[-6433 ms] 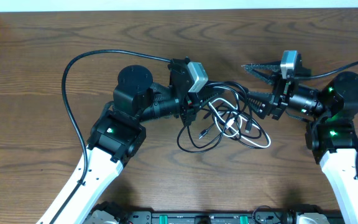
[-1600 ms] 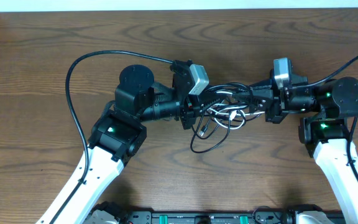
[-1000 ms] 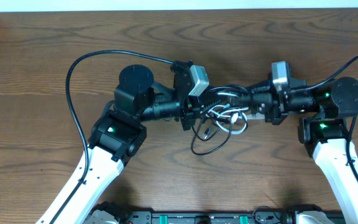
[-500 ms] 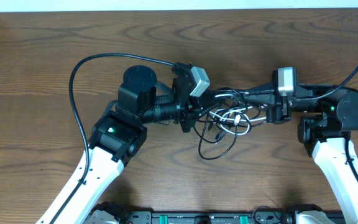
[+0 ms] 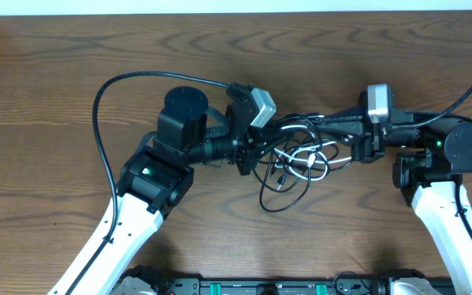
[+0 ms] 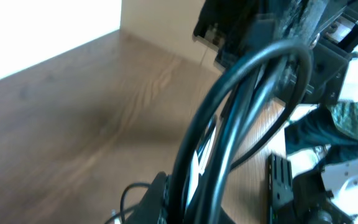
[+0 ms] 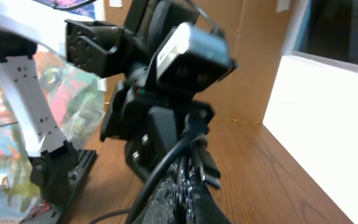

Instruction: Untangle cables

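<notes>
Tangled cables [image 5: 306, 157] stretched left to right, left claw [image 5: 266, 142] and right claw [image 5: 328, 135] each pinching an end

The overhead view is bright, even and sharp, with only soft, faint shadows on the surface [image 5: 47, 74]. The left wrist view is blurred, its top left corner glaring white and the near cables [image 6: 225, 87] out of focus. The right wrist view is soft in the foreground.
</notes>
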{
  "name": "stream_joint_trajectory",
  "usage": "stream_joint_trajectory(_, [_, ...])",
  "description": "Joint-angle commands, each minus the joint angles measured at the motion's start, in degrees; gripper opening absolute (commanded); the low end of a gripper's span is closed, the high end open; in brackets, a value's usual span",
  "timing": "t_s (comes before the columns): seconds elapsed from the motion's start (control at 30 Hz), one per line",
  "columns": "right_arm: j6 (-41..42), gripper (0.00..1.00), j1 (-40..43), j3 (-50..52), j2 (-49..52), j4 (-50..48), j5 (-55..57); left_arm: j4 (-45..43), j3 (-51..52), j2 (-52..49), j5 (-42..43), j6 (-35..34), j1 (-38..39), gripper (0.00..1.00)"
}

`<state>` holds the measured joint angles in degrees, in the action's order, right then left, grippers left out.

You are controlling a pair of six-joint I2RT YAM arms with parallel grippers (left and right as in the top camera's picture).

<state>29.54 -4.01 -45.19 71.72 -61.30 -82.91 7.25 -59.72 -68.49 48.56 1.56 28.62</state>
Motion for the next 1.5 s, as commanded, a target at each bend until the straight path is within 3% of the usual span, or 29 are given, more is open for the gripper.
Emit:
stream_joint_trajectory(0.0, [3.74,0.01,1.75,-0.7,-0.46,-0.22,6.12,4.66,-0.5,0.0,-4.52,0.15,-0.15,0.08])
stream_joint_trajectory(0.3, [4.28,0.01,2.29,-0.7,-0.46,1.38,11.02,8.61,-0.5,0.0,-6.23,0.17,-0.15,0.08])
stream_joint_trajectory(0.47, [3.54,0.05,4.04,-0.7,-0.46,10.84,13.84,9.01,-0.5,0.0,-6.23,0.17,-0.15,0.08])
stream_joint_trajectory(0.5, [2.58,0.19,4.28,-0.7,-0.46,13.42,13.79,8.96,-0.5,0.0,-6.25,0.17,-0.15,0.08])
stream_joint_trajectory(0.53, [0.92,0.46,4.46,-0.7,-0.46,18.03,13.79,8.94,-0.5,0.0,-6.62,0.17,-0.15,0.08])
stream_joint_trajectory(0.6, [-2.23,0.69,4.46,-0.7,-0.46,24.15,13.79,8.96,-0.5,0.0,-8.24,0.15,-0.15,0.08])
stream_joint_trajectory(0.63, [-3.65,0.72,4.46,-0.7,-0.46,26.69,13.81,8.94,-0.5,0.0,-8.83,0.15,-0.15,0.08])
stream_joint_trajectory(0.83, [-9.05,0.67,4.46,-0.7,-0.46,42.51,19.43,7.3,-0.5,0.02,-9.25,0.13,-0.2,0.08])
stream_joint_trajectory(0.93, [-9.07,0.41,4.46,-0.7,-0.46,49.05,23.1,4.55,-0.5,0.02,-9.6,0.11,-0.44,0.08])
stream_joint_trajectory(1.03, [-10.49,0.32,4.46,-0.7,-0.46,53.22,23.19,2.01,-0.5,0.02,-12.94,-0.37,-0.74,0.08])
stream_joint_trajectory(1.23, [-11.52,0.33,4.09,-0.7,-0.46,57.7,17.07,-2.29,-0.5,0.02,-26.16,-9.44,-0.74,0.08])
stream_joint_trajectory(1.27, [-12.79,0.36,3.58,-0.7,-0.46,58.97,16.28,-2.93,-0.5,0.02,-27.43,-10.88,-0.74,0.08])
stream_joint_trajectory(1.33, [-14.53,0.53,2.19,-0.7,-0.46,61.0,16.33,-5.16,-0.5,0.02,-28.7,-14.64,-0.74,0.08])
stream_joint_trajectory(1.47, [-16.57,0.63,-0.87,-0.7,-0.46,61.44,16.85,-8.07,-0.5,0.02,-28.63,-18.73,-0.72,0.08])
